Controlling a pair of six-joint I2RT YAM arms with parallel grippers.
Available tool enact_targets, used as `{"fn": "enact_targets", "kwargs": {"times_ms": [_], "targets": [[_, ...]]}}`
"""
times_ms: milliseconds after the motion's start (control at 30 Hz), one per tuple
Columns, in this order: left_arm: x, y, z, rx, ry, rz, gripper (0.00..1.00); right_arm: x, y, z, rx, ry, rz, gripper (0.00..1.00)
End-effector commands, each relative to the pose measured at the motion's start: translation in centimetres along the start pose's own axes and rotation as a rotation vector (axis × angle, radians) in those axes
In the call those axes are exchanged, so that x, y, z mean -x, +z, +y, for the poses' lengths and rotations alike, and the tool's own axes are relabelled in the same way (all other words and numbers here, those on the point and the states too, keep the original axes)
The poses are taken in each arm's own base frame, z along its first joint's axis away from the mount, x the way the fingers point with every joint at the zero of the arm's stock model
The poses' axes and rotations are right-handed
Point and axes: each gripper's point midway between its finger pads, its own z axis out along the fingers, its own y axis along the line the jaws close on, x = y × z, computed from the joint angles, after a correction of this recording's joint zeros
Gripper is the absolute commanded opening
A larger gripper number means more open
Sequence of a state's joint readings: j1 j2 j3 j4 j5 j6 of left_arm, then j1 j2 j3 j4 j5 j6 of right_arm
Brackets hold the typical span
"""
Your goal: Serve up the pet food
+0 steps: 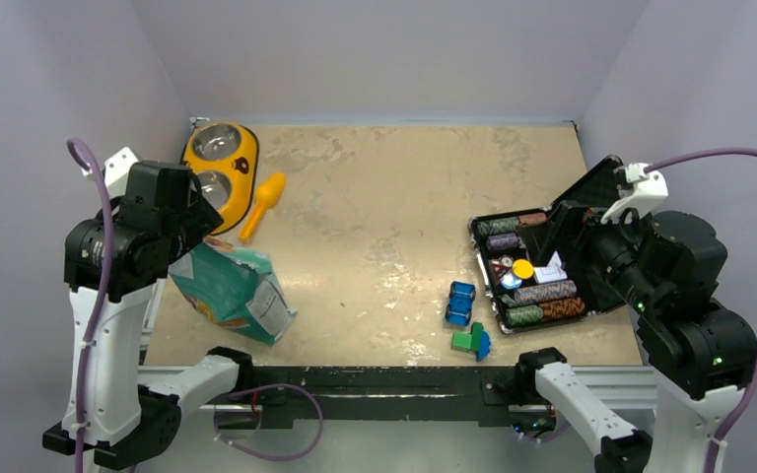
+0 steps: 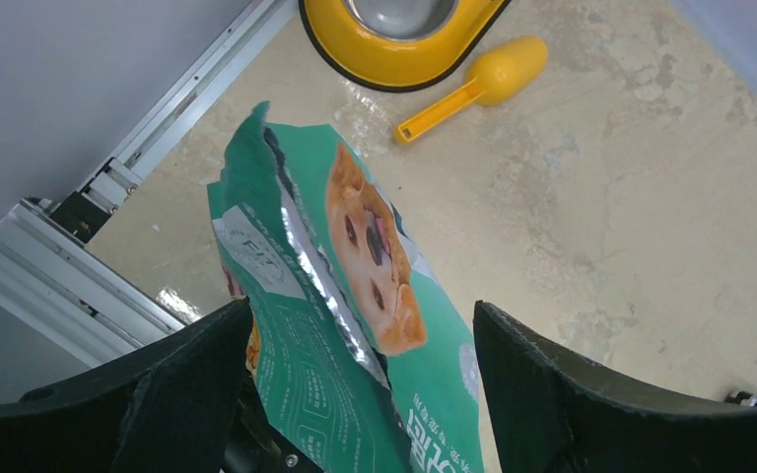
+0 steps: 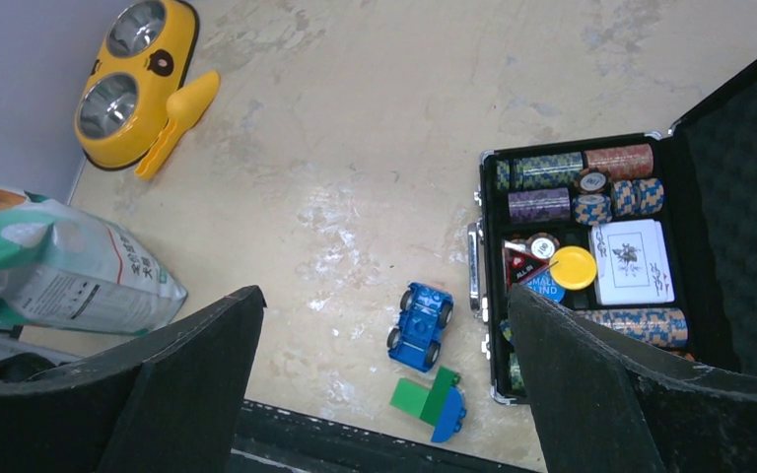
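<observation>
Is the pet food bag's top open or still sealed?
Open. The left wrist view shows the pet food bag with a torn, gaping top edge exposing the silver inner lining. The kibble inside is not visible.

kibble hidden inside bag [image 2: 355, 325]

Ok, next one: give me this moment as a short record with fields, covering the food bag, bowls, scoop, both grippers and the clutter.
food bag: teal-green pet food bag at the near left, top torn open
bowls: yellow double bowl at the far left, both steel cups look empty
scoop: orange scoop lying on the table just right of the bowl
left gripper: left gripper open, jaws either side of the bag, no grip seen
right gripper: right gripper open, holding nothing, above the near right
clutter: open poker chip case, blue toy car, green and blue block
</observation>
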State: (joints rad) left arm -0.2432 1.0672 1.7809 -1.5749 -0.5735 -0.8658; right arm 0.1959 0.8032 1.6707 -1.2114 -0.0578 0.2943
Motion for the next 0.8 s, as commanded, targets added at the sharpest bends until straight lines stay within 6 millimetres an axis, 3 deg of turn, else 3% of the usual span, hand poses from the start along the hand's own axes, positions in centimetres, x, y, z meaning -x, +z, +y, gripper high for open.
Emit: {"fn": "enact_targets", "kwargs": {"times_ms": [0,100,167,367,500,633,767], "targets": [[-3.8,0.1,1.7,0.068,0.062,0.164,0.79,-0.4,1.3,1.0,0.059,-0.014,0.038,0.99],[-4.6,0.3,0.1,-0.027,0.06,0.191,0.48,-1.1,1.9,1.5,0.092,-0.014,0.079,0.99],[-5.3,0.1,-1.0,-0.098,0.067,0.222,0.02,-1.6,2.3,1.8,0.114,-0.01,0.107,0.99],[-5.0,-2.2,-5.4,-0.377,0.072,0.245,0.0,-2.5,3.4,3.3,0.207,-0.012,0.168,0.99],[-5.3,-5.4,-10.3,-0.679,-0.006,0.31,0.0,-3.2,4.4,4.7,0.268,-0.027,0.219,0.99],[-6.8,-8.0,-14.1,-0.85,-0.071,0.491,0.0,-3.8,5.2,5.8,0.308,-0.028,0.255,0.99],[-6.1,-11.4,-17.2,-1.0,-0.015,0.485,0.0,-4.4,5.6,7.1,0.357,-0.017,0.281,0.99]]}}
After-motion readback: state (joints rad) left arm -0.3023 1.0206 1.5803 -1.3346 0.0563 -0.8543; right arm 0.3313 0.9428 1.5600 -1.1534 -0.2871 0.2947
